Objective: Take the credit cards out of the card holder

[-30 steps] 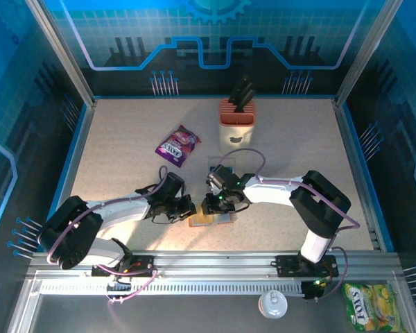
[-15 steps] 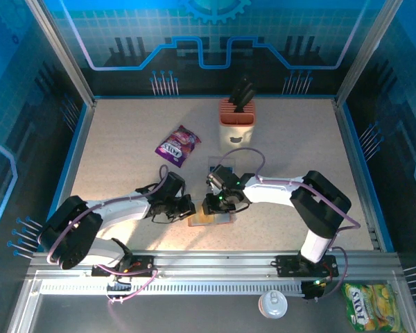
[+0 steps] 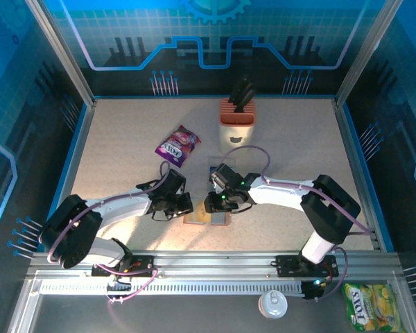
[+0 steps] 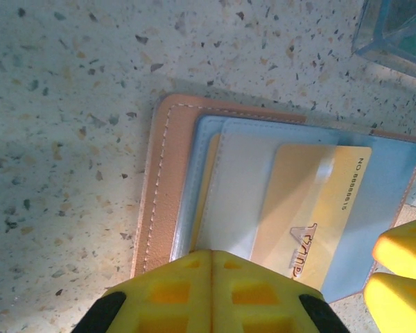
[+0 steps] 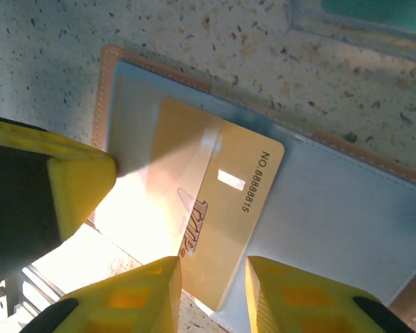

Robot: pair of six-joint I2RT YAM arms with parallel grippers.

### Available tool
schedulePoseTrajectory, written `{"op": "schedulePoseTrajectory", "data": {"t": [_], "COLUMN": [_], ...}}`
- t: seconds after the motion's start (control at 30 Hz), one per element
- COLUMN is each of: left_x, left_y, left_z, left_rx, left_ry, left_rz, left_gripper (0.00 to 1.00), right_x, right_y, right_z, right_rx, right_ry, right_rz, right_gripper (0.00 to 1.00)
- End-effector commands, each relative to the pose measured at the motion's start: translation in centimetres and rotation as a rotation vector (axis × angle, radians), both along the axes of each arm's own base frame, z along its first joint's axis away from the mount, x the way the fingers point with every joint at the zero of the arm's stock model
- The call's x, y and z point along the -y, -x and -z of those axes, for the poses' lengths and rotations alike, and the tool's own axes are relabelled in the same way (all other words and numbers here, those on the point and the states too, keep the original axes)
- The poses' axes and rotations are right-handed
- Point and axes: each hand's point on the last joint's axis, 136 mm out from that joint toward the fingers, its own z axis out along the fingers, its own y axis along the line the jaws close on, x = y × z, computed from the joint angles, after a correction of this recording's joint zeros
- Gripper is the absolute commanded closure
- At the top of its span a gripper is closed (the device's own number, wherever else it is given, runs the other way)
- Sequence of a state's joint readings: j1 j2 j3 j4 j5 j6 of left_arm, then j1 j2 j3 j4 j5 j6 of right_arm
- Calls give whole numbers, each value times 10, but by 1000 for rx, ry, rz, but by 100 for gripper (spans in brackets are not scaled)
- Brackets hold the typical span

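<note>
1. L pincer, jaws shut, is touching the open card holder's edge, lying on the surface.
2. R pincer, jaws slightly apart, is straddling a gold credit card's corner atop the holder.
3. Purple packet and knife block are sitting beyond.

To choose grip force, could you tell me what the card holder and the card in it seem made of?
The card holder looks like matte tan leather, real or imitation, with stitching along its rim; its pale blue inside looks smooth, perhaps vinyl. The card looks like glossy plastic: thin, flat, catching glare, with a printed number.
</note>
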State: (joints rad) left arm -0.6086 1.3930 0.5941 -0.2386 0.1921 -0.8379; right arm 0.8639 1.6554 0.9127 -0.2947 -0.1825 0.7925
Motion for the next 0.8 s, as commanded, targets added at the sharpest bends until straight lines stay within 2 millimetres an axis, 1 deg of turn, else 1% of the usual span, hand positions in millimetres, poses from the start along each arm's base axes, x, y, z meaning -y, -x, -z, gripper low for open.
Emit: {"op": "schedulePoseTrajectory", "data": {"t": [0.0,0.1,0.13,0.3,0.5,0.67,0.77], "left_x": [7,18,19,16,23,8,6], "left_y": [-3,-4,-4,-3,-4,1,4], "left_z": [-13,-21,-22,-17,-12,3,9], "left_rx": [16,22,18,8,-7,-50,-65], "left_ry": [52,101,103,88,116,31,20], "left_rz": [12,42,46,29,39,5,3], "left_gripper": [91,90,90,91,92,93,93], "right_x": [0,-6,-3,-9,-11,-9,-11], "right_y": [3,0,5,2,1,1,0], "right_z": [-4,-6,2,5,7,12,15], "right_rx": [0,-11,-36,-66,-74,-84,-90], "right_ry": [-18,-62,-63,-127,-134,-128,-133], "right_rz": [16,26,33,50,51,56,53], "right_gripper": [68,68,68,68,68,68,68]}}
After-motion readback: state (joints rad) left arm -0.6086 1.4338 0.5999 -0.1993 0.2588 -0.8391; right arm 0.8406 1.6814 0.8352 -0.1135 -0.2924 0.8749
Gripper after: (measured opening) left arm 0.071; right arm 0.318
